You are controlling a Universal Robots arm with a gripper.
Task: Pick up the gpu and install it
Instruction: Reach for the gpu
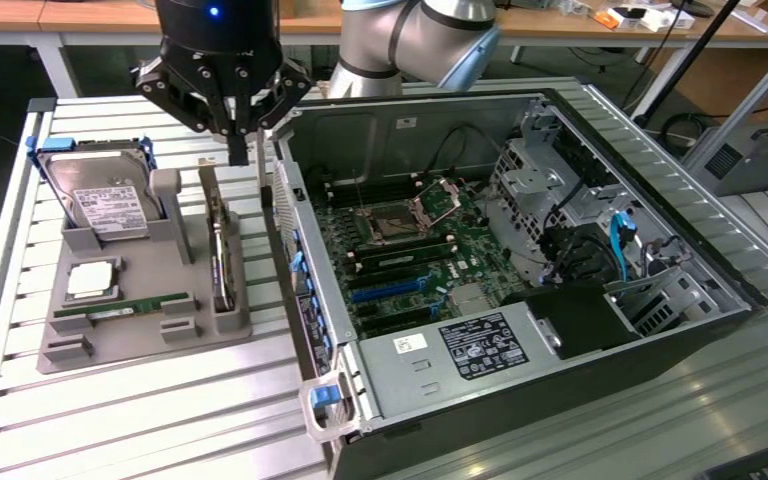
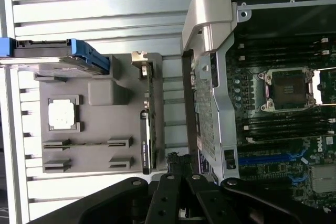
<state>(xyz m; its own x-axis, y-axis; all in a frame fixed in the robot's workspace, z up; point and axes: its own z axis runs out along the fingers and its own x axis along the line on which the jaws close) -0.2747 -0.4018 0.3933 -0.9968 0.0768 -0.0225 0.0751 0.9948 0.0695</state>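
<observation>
Flanking the gpu [image 1: 224,262]: hard drive [image 1: 104,205], computer case [image 1: 287,228].

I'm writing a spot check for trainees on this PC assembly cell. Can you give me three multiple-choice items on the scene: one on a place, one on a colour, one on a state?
1. Where is the gpu?
A. standing on edge in the gray holder
B. seated in the motherboard
C. lying flat on the table

2. What colour is the carrier round the hard drive?
A. red
B. blue
C. yellow

3. How is the gripper?
A. shut, holding nothing
B. wide open
C. shut on the memory stick

Answers:
1 A: the card stands upright in the holder's slot.
2 B: blue edges show at the drive's corners.
3 A: its fingertips meet above the holder with nothing between them.
</observation>
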